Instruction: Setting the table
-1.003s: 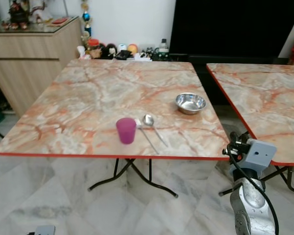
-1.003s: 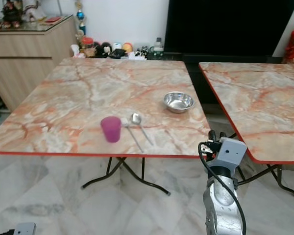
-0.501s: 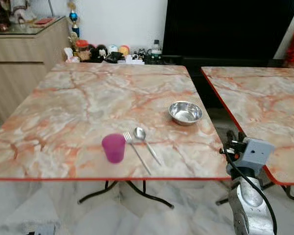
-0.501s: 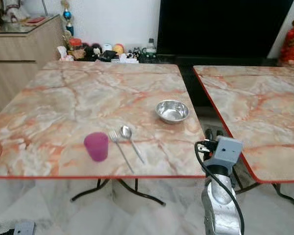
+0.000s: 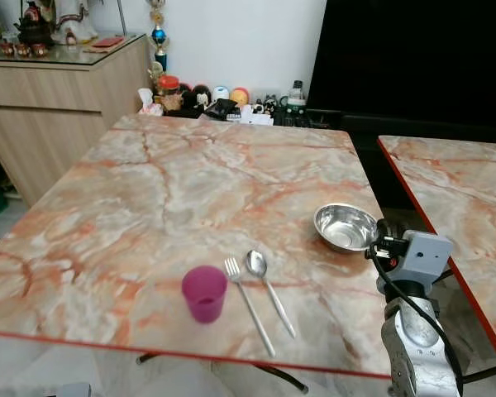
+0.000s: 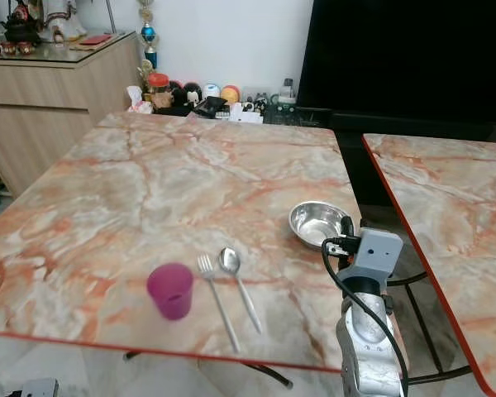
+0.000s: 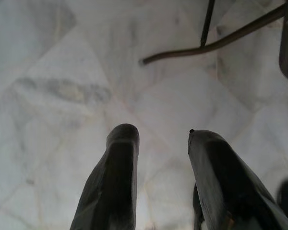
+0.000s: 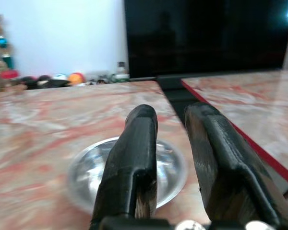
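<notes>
Right wrist view has the right gripper (image 8: pixel 170 120) raised just short of a steel bowl (image 8: pixel 84 167), its two black fingers (image 8: pixel 134 158) held a small gap apart with nothing between them. From the head camera, the bowl (image 5: pixel 345 226) is seen resting near the right edge of the marble-patterned table (image 5: pixel 190 182). A purple cup (image 5: pixel 204 293) is placed close to the near edge, with a fork (image 5: pixel 249 304) just beside it and a spoon (image 5: pixel 268 287) alongside the fork. A second table (image 5: pixel 471 198) is set off to the right. The left gripper (image 7: pixel 158 139) is hung low over the pale floor tiles (image 7: pixel 62 72), fingers parted and empty, table legs (image 7: pixel 216 40) visible beyond.
</notes>
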Controlling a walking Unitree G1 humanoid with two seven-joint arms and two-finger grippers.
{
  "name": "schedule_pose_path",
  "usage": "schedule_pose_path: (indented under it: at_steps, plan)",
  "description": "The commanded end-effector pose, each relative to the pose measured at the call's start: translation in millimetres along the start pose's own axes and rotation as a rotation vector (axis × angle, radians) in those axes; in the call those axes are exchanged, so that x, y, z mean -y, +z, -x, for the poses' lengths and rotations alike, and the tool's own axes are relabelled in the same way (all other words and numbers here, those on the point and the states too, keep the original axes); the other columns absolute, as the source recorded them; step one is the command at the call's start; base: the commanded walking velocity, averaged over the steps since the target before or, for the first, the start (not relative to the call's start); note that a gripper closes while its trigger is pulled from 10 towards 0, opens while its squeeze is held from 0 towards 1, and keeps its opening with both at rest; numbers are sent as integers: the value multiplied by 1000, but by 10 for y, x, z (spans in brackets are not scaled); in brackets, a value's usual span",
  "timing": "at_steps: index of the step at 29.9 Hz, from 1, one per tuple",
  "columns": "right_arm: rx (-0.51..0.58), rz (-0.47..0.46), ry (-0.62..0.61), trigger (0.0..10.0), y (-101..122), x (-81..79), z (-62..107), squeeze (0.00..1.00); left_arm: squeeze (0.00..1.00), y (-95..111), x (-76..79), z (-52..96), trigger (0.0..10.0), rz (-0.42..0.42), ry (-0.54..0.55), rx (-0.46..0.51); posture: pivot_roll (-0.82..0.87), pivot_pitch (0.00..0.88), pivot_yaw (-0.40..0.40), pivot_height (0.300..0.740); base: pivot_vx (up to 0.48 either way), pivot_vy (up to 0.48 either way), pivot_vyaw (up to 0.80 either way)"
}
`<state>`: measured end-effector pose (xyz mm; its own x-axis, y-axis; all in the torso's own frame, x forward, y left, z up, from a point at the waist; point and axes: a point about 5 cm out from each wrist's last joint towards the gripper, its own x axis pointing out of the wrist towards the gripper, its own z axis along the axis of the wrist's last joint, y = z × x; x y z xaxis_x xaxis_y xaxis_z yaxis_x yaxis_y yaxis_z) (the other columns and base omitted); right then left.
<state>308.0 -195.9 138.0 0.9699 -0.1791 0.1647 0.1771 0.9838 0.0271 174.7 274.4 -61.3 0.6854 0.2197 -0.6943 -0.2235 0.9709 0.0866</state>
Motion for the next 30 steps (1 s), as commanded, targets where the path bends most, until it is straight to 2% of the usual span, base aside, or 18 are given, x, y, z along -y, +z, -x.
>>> schedule_pose_path:
  at_steps: [1, 4, 6, 10, 13, 14, 15, 16, 19, 22, 26, 30]
  plan:
    - [7, 25, -22, 10000, 6, 97, 8, 0, 0, -1, 56, -10, 10000, 0, -14, -6, -14, 23, -9, 740, 337, 0, 587]
    - [1, 24, -29, 10000, 4, 94, 9, 0, 0, -1, 58, -10, 10000, 0, -15, -4, -14, 23, -10, 740, 329, 0, 733]
    - [-18, -19, -52, 10000, -26, 114, 7, 0, 0, 3, 57, -10, 10000, -10, -8, -1, -12, 23, -11, 740, 0, 0, 0]
    - [-32, -29, -60, 10000, -41, 121, 7, 0, 0, 8, 64, -10, 10000, -3, -10, 7, -12, 24, -12, 740, 0, 0, 0]
    - [-81, -54, -107, 10000, -110, 148, 23, 0, 0, 3, 72, -10, 10000, -2, -13, 5, -13, 25, -14, 740, 0, 0, 0]
    - [-106, -104, -127, 10000, -156, 156, 42, 0, 0, -5, 74, -9, 10000, -3, -13, 1, -12, 26, -14, 740, 0, 0, 0]
    - [-116, -127, -138, 10000, -172, 158, 53, 529, 0, -7, 75, -9, 10000, -3, -13, 0, -11, 26, -13, 740, 0, 0, 0]
    - [-120, -182, -160, 10000, -182, 159, 73, 1000, 0, -12, 75, -7, 10000, -2, -15, -1, -12, 29, -13, 740, 0, 0, 0]
    - [-131, -251, -184, 10000, -181, 151, 83, 1000, 0, -17, 73, -5, 10000, -3, -16, -3, -13, 31, -11, 740, 0, 0, 0]
    - [-186, -427, -257, 10000, -217, 170, 72, 1000, 0, -26, 72, -3, 10000, -12, -19, -9, -16, 31, -11, 740, 0, 0, 0]
    - [-207, -501, -321, 10000, -242, 242, 41, 1000, 0, -24, 73, -4, 10000, -13, -21, -8, -12, 34, -11, 740, 0, 0, 0]
    - [-216, -501, -322, 10000, -221, 247, 22, 1000, 0, -29, 70, -2, 10000, -36, -26, -15, -11, 35, -11, 740, 0, 0, 0]
